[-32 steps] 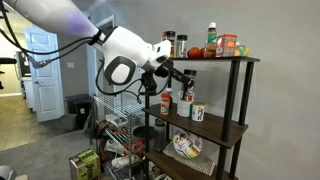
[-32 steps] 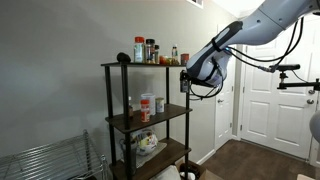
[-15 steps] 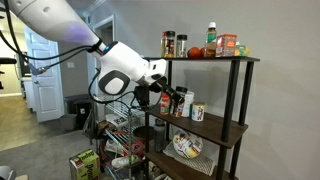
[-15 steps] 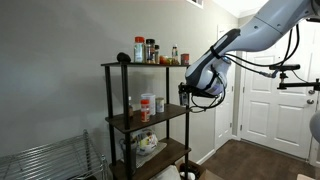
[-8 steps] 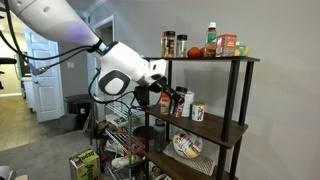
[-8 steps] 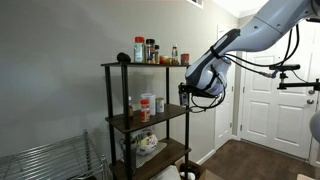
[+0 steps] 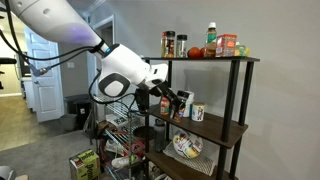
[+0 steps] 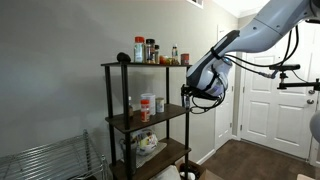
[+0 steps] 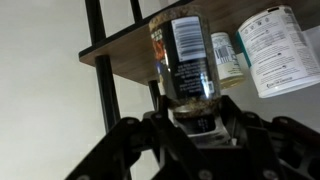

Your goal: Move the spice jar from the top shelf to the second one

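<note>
Holding the spice jar (image 9: 185, 55) between its fingers, the hand (image 9: 190, 115) is closed on the jar's dark end. The wrist view shows this grip plainly, with the barcode label facing the camera.

1. Completed, as I judge it: the jar is off the top shelf (image 7: 215, 60). Two dark jars (image 7: 169, 44) and several other containers stand on that board, and none of them touches the hand.

2. Current position: in both exterior views the hand (image 7: 168, 100) sits at the height of the second shelf (image 7: 225, 124), at the left end of the rack in the view I point to. In the wrist view the jar lies against the edge of a dark brown board, just left of a small bottle (image 9: 228, 55) and a white-labelled container (image 9: 275, 50). I cannot tell from any view whether the jar bears on the board or hangs just clear of it.

3. Remaining: seat the jar upright on a bare part of the second shelf, loosen the fingers, and draw the hand clear of the black post (image 9: 100, 60).

4. Caution: the neighbouring containers stand near the jar, but I judge that the shelf has bare room on the right, past them.
</note>
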{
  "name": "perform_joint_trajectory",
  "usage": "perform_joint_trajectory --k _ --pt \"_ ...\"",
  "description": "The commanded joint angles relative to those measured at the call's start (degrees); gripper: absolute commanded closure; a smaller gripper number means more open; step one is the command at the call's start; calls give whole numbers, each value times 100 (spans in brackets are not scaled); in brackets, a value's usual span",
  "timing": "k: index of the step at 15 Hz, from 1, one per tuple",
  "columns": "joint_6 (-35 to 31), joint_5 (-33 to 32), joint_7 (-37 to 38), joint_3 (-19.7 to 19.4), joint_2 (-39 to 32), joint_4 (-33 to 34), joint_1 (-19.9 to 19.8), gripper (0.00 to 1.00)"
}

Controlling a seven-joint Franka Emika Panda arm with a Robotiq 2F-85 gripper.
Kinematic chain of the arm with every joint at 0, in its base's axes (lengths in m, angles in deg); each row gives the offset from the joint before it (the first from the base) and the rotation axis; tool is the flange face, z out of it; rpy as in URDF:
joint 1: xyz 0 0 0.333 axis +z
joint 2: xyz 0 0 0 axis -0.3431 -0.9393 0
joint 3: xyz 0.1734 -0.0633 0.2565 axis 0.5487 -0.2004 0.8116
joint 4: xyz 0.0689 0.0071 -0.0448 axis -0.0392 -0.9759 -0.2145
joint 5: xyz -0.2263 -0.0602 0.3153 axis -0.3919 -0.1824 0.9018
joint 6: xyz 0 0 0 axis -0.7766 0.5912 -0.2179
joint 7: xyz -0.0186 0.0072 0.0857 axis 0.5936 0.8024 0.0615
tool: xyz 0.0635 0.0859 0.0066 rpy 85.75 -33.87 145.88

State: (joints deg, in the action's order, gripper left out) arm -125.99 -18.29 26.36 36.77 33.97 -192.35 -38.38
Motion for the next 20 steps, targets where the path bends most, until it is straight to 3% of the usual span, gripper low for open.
perform_joint_trajectory --k 1,7,14,17,20 --pt "-268 684 -204 -156 -193 27 295 71" --pt "-73 1537 -121 -1061 -93 510 1096 71" --pt "-121 1475 -161 -2364 -385 1388 2046 71" --pt "-118 1274 -161 -3164 -567 1863 2714 71" --pt "-121 1154 -238 -4228 -940 2466 3688 71"
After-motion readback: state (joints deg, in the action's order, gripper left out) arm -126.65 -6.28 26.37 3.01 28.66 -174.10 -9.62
